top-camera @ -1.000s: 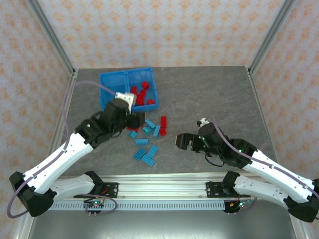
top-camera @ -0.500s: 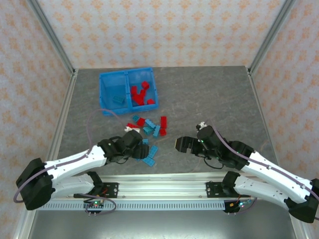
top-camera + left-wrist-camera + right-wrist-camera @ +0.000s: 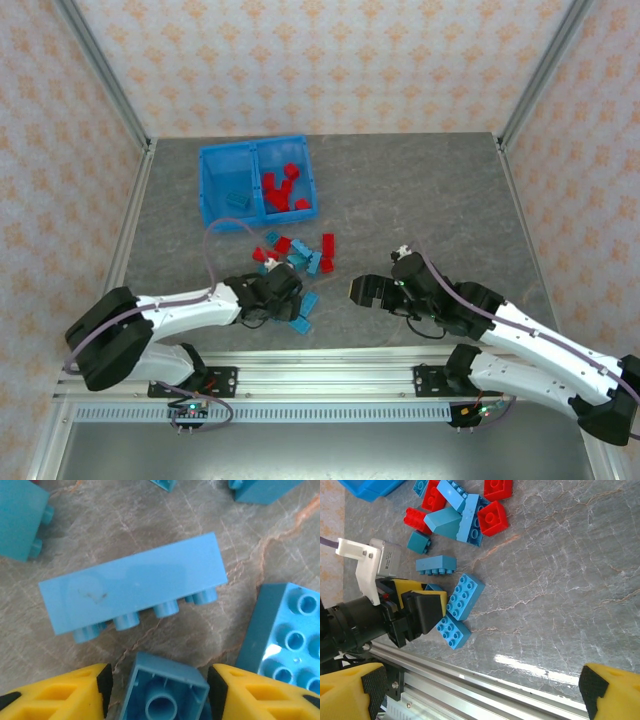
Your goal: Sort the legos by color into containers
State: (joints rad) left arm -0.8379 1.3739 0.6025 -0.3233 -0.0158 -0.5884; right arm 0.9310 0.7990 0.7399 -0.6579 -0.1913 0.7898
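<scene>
Blue brick (image 3: 164, 692), upside down, between the closing fingers of my left claw (image 3: 157, 680) at the near edge of the pile (image 3: 300, 256). My right claw (image 3: 360, 290) hangs spread wide, right of the pile. Bin (image 3: 220, 178) sits beyond, far left.

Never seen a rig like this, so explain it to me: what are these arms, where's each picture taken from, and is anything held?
Two robot arms sort toy bricks by color. One picture looks down from above; the other two come from cameras on each wrist. On the table sits a blue bin, red bricks in its right half, and a loose pile of red and blue bricks nearer the arms. The left pincer straddles a small blue brick; gripped or not, I cannot tell. The right pincer hangs open, holding nothing.
</scene>
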